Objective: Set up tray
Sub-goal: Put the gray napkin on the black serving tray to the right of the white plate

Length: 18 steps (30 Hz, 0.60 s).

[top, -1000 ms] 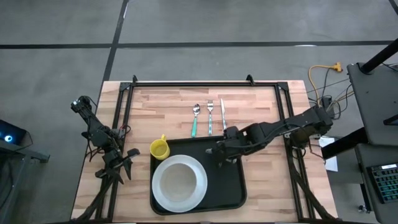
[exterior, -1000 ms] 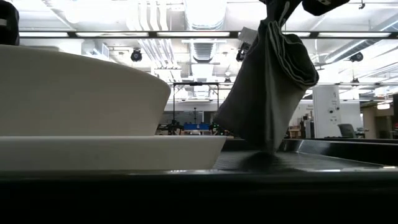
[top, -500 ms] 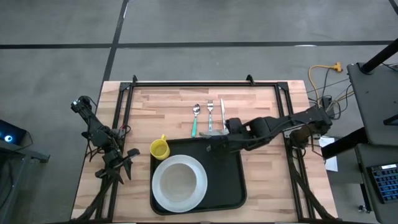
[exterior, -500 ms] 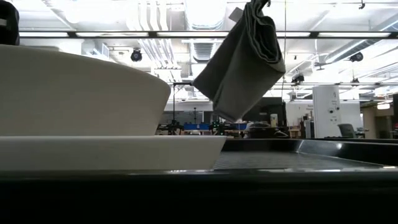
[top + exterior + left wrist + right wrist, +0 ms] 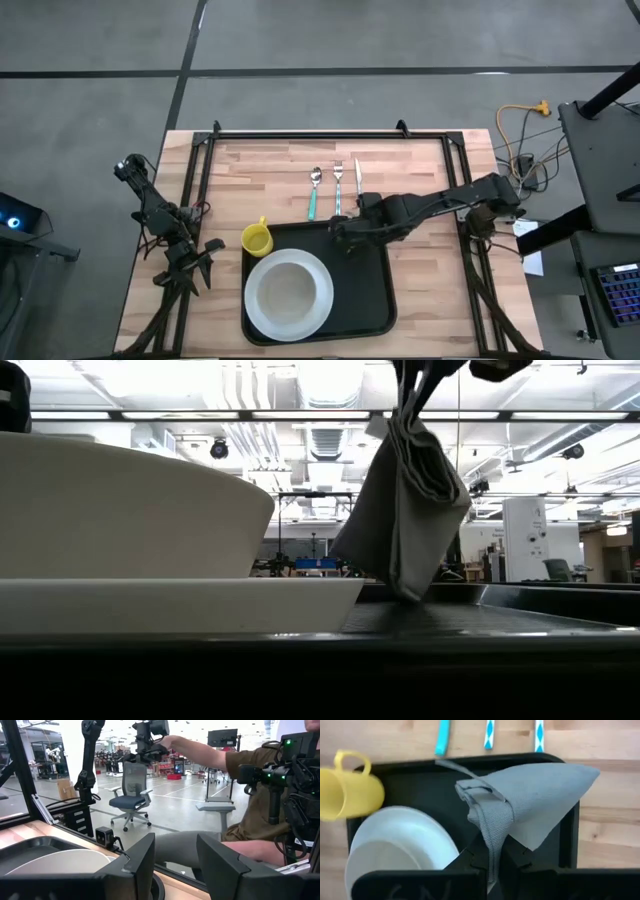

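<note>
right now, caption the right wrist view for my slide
Right end effector shut on grey napkin, hanging over the black tray beside the white plate.

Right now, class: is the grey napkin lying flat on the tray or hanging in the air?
Hanging. The right tool pinches the napkin at its top; it droops folded above the tray.

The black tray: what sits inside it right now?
Inside the tray, a white plate carries a white bowl. The right gripper dangles a grey napkin above the tray's far side, lowest corner about at the tray surface. What's under the plate is hidden.
</note>
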Tool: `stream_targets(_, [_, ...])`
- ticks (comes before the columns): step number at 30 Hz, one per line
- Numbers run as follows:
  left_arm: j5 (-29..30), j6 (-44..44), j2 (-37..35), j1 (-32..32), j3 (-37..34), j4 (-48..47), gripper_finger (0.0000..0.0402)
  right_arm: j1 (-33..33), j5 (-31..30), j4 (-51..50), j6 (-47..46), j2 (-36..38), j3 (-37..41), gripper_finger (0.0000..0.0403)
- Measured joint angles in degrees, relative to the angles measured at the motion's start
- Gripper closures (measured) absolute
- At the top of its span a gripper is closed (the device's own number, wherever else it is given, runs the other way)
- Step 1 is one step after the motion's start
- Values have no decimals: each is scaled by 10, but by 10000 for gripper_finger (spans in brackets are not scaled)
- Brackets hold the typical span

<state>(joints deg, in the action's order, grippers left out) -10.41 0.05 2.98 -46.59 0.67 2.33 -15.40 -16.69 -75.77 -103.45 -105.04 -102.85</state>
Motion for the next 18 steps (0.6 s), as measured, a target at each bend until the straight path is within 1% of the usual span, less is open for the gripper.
stream_targets(6, [0, 0, 0, 0, 0, 0, 269, -1, -6, -7, -59, -5, -7, 394])
stream_targets(12, [0, 0, 0, 0, 0, 0, 269, -1, -112, -10, -77, -6, -66, 394])
stream_targets(13, [0, 0, 0, 0, 0, 0, 269, -1, -120, -13, -77, -10, -80, 394])
stream_targets(16, [0, 0, 0, 0, 0, 0, 269, -1, -118, -36, -89, -45, -112, 394])
stream_targets(18, [0, 0, 0, 0, 0, 0, 269, 0, -84, -46, -96, -76, -130, 394])
